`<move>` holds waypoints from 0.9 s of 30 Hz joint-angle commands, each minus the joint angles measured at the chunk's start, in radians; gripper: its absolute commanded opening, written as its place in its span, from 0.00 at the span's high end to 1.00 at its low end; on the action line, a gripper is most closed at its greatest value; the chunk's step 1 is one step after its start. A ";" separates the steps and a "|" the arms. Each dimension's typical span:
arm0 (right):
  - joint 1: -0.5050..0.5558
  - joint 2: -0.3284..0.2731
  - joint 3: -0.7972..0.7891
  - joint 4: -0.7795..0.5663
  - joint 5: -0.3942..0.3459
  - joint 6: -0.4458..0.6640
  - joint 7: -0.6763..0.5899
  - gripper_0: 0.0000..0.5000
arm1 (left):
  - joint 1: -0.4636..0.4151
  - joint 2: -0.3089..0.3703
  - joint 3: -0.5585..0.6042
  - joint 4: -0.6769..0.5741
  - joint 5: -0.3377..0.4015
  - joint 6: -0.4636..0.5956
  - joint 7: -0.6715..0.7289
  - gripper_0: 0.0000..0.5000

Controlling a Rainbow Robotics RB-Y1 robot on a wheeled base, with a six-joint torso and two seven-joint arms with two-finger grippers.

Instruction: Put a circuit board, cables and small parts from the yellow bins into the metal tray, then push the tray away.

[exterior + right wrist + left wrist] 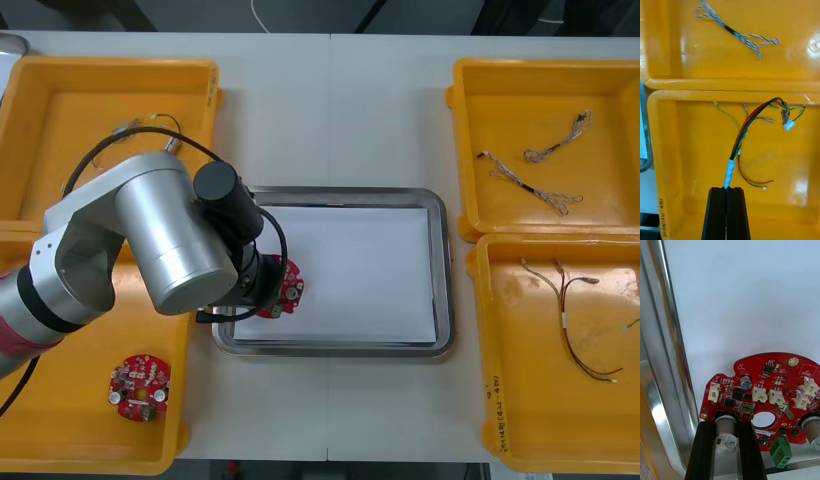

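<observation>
One circuit board [291,285], half hidden by left arm [160,235], clamped in left jaws over tray [446,270]; right jaws pinch cable [729,173].

1. Light table [385,110]: I see it as a pale band down the middle of the frame.
2. Thin seam [330,120] in the tabletop, running straight down from top centre.
3. Dark floor [450,15] beyond the table's far edge, across the top of the frame.
4. Thin white cord [257,18], curved, at top centre over that floor.
5. Grey rounded object [8,45] in the upper left corner, cut off by the frame edge; I cannot tell what it is.
</observation>
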 commanded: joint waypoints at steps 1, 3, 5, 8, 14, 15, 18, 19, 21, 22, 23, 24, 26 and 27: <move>-0.042 -0.046 0.013 -0.049 -0.034 0.004 0.050 1.00 | -0.036 -0.023 -0.041 0.003 -0.021 -0.016 0.054 1.00; -0.052 -0.056 0.033 -0.068 -0.040 0.004 0.087 1.00 | -0.036 -0.026 -0.049 0.012 -0.022 -0.018 0.057 1.00; -0.062 -0.066 0.053 -0.081 -0.045 0.004 0.110 1.00 | -0.036 -0.029 -0.052 0.026 -0.022 -0.024 0.057 0.99; -0.075 -0.086 0.090 -0.101 -0.051 0.004 0.132 1.00 | -0.036 -0.034 -0.060 0.049 -0.028 -0.050 0.058 1.00; -0.100 -0.118 0.127 -0.147 -0.097 0.004 0.144 1.00 | -0.036 -0.037 -0.063 0.066 -0.030 -0.073 0.066 0.70; -0.103 -0.119 0.127 -0.146 -0.112 0.004 0.146 1.00 | -0.036 -0.037 -0.061 0.066 -0.030 -0.073 0.068 0.48; -0.105 -0.125 0.127 -0.141 -0.146 0.004 0.150 1.00 | -0.036 -0.037 -0.061 0.058 -0.028 -0.073 0.075 0.09; -0.106 -0.129 0.127 -0.140 -0.158 0.004 0.153 1.00 | -0.036 -0.037 -0.063 0.054 -0.025 -0.073 0.080 0.00; -0.106 -0.136 0.127 -0.140 -0.169 0.004 0.156 1.00 | -0.036 -0.037 -0.061 0.047 -0.022 -0.073 0.084 0.00; -0.106 -0.139 0.127 -0.140 -0.170 0.004 0.158 1.00 | -0.035 -0.037 -0.063 0.041 -0.022 -0.070 0.089 0.00; -0.106 -0.144 0.130 -0.140 -0.172 0.004 0.161 1.00 | -0.036 -0.037 -0.063 0.037 -0.021 -0.067 0.091 0.00; -0.106 -0.147 0.130 -0.140 -0.173 0.004 0.162 1.00 | -0.036 -0.037 -0.061 0.031 -0.019 -0.064 0.095 0.00; -0.106 -0.152 0.131 -0.141 -0.172 0.004 0.169 1.00 | -0.035 -0.035 -0.058 0.014 -0.019 -0.055 0.101 0.00; -0.106 -0.153 0.131 -0.141 -0.172 0.004 0.170 1.00 | -0.035 -0.035 -0.057 0.008 -0.019 -0.050 0.103 0.00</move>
